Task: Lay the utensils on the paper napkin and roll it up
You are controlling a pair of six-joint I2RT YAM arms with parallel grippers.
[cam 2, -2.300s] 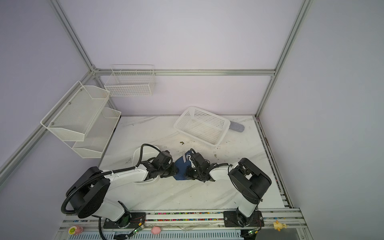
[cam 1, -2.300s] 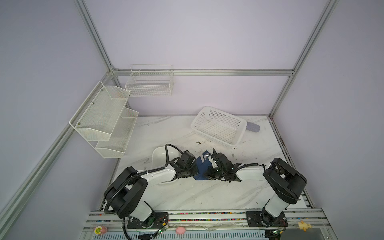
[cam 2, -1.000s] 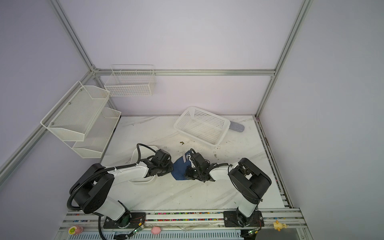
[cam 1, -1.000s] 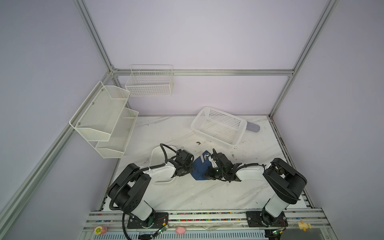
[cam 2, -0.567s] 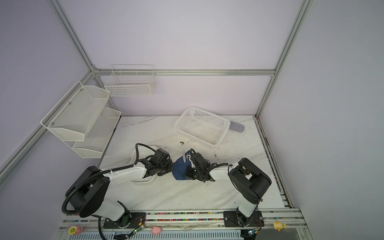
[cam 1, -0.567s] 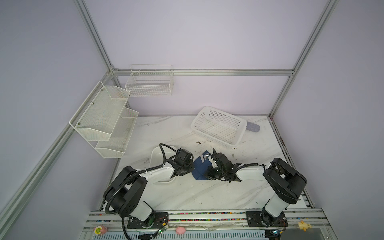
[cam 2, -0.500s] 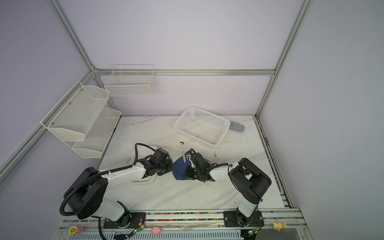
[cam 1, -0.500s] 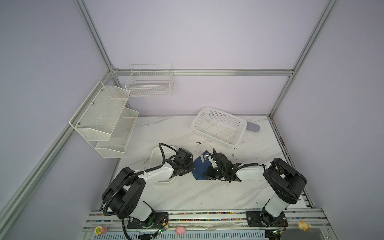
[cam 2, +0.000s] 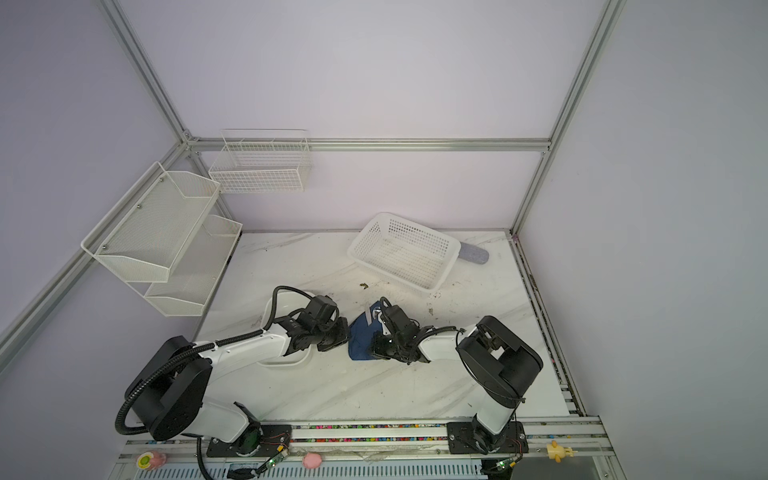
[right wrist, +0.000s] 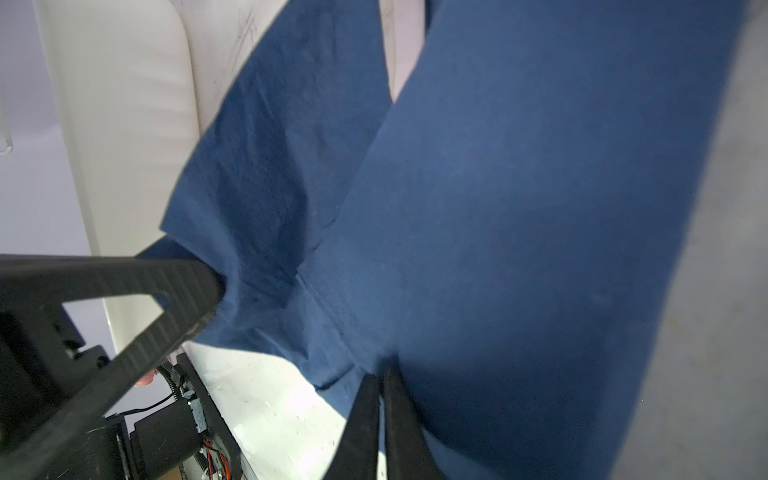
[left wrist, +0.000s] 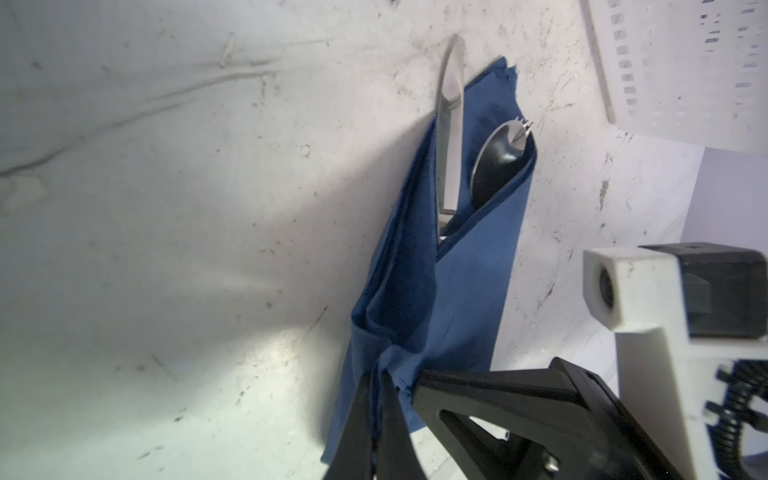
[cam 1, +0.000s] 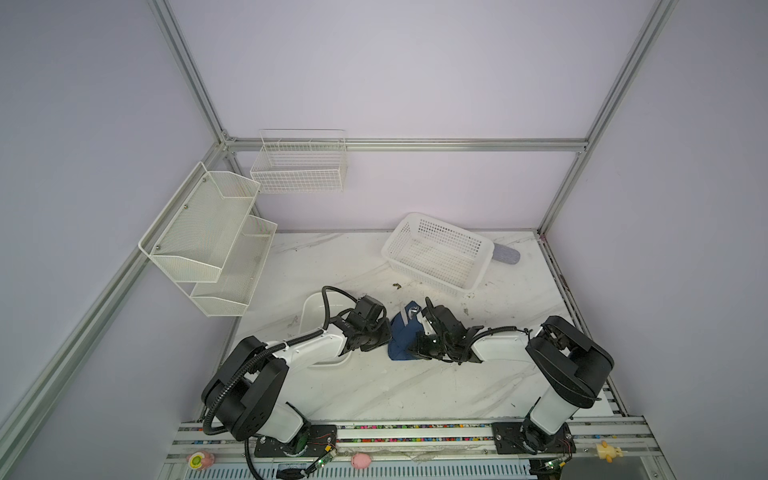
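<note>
The navy-blue paper napkin (cam 1: 400, 341) (cam 2: 360, 340) lies folded over the utensils at mid-table. In the left wrist view the knife (left wrist: 451, 124), the spoon bowl (left wrist: 496, 166) and the fork tines (left wrist: 525, 124) stick out of the napkin (left wrist: 465, 291). In both top views their silver tips (cam 1: 409, 311) (cam 2: 372, 316) show at its far end. My left gripper (cam 1: 387, 337) (cam 2: 347, 332) (left wrist: 376, 374) is shut on the napkin's left edge. My right gripper (cam 1: 414, 351) (cam 2: 374, 349) (right wrist: 382, 374) is shut on a fold of the napkin (right wrist: 519, 208) from the right.
A white dish (cam 1: 309, 307) (cam 2: 270, 307) sits under the left arm, close to the napkin. A white perforated basket (cam 1: 436, 253) stands at the back right with a grey-blue case (cam 1: 505, 254) behind it. Wire racks (cam 1: 208, 232) hang on the left wall.
The left gripper's jaws have closed on the napkin's left edge and its arm has shifted slightly. The right gripper keeps its hold in the same place.
</note>
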